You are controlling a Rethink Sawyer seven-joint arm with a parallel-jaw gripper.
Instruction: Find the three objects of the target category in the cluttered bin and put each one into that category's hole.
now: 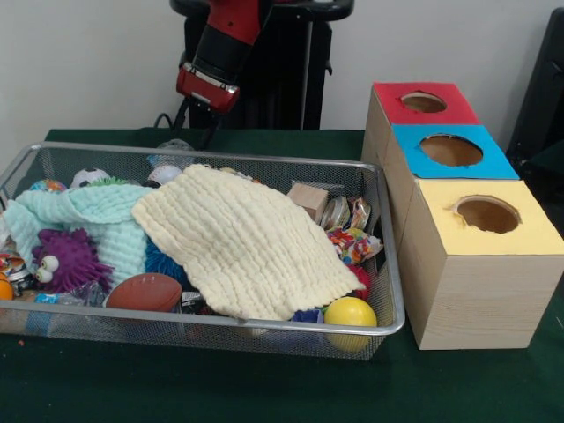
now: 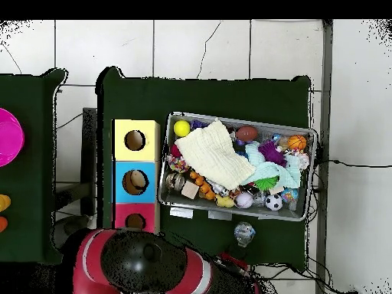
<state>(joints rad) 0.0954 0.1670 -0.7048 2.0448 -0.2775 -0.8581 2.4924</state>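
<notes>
- Wire bin [image 1: 388, 264] on the green worktop [image 1: 264, 388], heaped with toys beneath a cream cloth [image 1: 242, 242] and a mint cloth [image 1: 84, 216].
- Beside it, three hole boxes in a row: yellow box [image 1: 485, 264], blue box [image 1: 449, 152], red box [image 1: 423, 104].
- Red arm [image 1: 225, 44] poised above the bin's far rim; jaws not visible, so released or clenched cannot be told.
- Target category unnamed; likely candidates among the clutter: yellow ball [image 1: 350, 313] in the front corner, brown football [image 1: 145, 291], soccer ball [image 1: 88, 176], wooden block [image 1: 308, 198].
- Seen from overhead, an orange basketball [image 2: 297, 142] in a corner of the bin and a small object [image 2: 244, 232] lying outside it on the worktop.
- Risks: a cloth snagging and dragging toys over the rim; hidden targets missed under the fabric; round balls slipping from a pinch or rolling past a hole.
</notes>
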